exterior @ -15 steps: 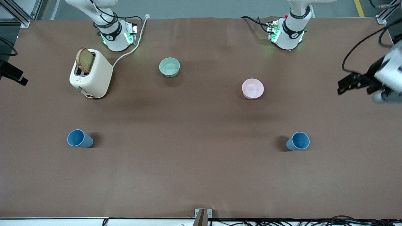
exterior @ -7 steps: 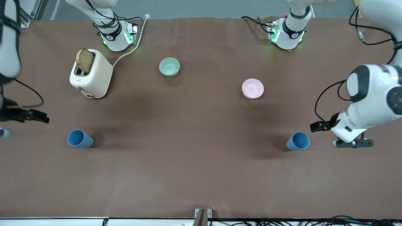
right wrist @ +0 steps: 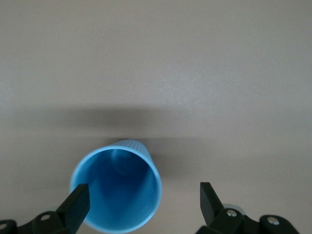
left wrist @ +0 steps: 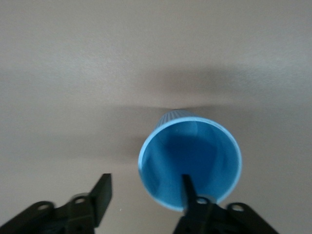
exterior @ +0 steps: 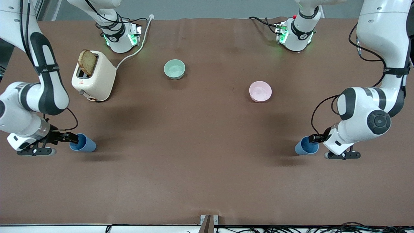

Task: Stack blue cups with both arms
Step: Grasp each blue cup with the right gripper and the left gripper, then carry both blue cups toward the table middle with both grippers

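Two blue cups stand upright, mouths up, on the brown table. One cup (exterior: 84, 144) is at the right arm's end; the other cup (exterior: 305, 146) is at the left arm's end. My right gripper (exterior: 73, 138) is open just over its cup's rim; in the right wrist view the cup (right wrist: 117, 191) sits between the fingers, close to one finger (right wrist: 78, 201). My left gripper (exterior: 312, 138) is open over its cup; in the left wrist view one finger (left wrist: 188, 189) is over the cup's (left wrist: 191, 158) mouth and the other is outside the rim.
A pale green bowl (exterior: 174, 69) and a pink bowl (exterior: 260, 91) sit farther from the front camera, toward the middle. A cream toaster (exterior: 93, 76) with a bread slice stands near the right arm's base, its cord running to the table's edge.
Both arms have swung in from the table's ends and come down. Each open gripper now sits at its blue cup. The cups have not moved.
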Tool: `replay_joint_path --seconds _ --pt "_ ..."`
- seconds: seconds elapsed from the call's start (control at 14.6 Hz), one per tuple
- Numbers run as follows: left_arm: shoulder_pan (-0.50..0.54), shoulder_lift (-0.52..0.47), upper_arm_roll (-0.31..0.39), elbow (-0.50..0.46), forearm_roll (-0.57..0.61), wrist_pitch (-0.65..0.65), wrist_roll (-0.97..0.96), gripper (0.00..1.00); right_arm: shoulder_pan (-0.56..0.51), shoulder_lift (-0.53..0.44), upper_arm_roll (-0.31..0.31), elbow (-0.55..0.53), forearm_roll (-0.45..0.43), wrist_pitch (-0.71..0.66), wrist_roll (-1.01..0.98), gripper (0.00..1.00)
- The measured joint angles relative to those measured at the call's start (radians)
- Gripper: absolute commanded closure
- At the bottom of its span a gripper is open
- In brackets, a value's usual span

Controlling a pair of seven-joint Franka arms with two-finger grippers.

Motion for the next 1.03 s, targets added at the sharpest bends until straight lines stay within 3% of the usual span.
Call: replay_joint_path --seconds 0.14,0.21,0.27,0.34,0.41,0.69,0.89,1.03 --pt "0.0 0.02 0.0 0.0 0.0 0.009 -0.001 0.95 -0.013 0.021 -0.001 -0.006 0.0 0.024 -0.031 0.04" --pt "0.0 0.024 0.0 0.0 0.0 0.009 -0.001 0.99 -0.017 0.03 -0.001 -0.006 0.0 0.034 -0.036 0.15" --pt "0.001 0.024 0.0 0.0 0.0 0.009 -0.001 1.0 -0.018 0.041 -0.001 -0.008 0.0 0.048 -0.037 0.41" --pt "0.001 0.023 -0.002 0.004 -0.008 0.01 -0.001 1.0 -0.018 0.053 -0.001 -0.009 0.0 0.06 -0.037 0.82" --pt "-0.001 0.019 -0.005 0.009 -0.011 0.008 -0.001 1.0 -0.017 0.064 0.0 -0.01 0.0 0.066 -0.037 0.99" --pt "-0.017 -0.008 -0.045 0.02 -0.011 -0.021 -0.052 1.0 -0.017 0.077 0.001 -0.012 0.028 0.07 -0.037 1.0" --pt "-0.069 -0.046 -0.194 0.046 -0.01 -0.087 -0.323 1.0 -0.017 0.077 0.001 -0.01 0.041 0.07 -0.037 1.0" --pt "-0.168 -0.045 -0.253 0.063 -0.009 -0.091 -0.539 1.0 -0.017 0.067 0.004 -0.001 0.052 0.042 -0.037 1.0"
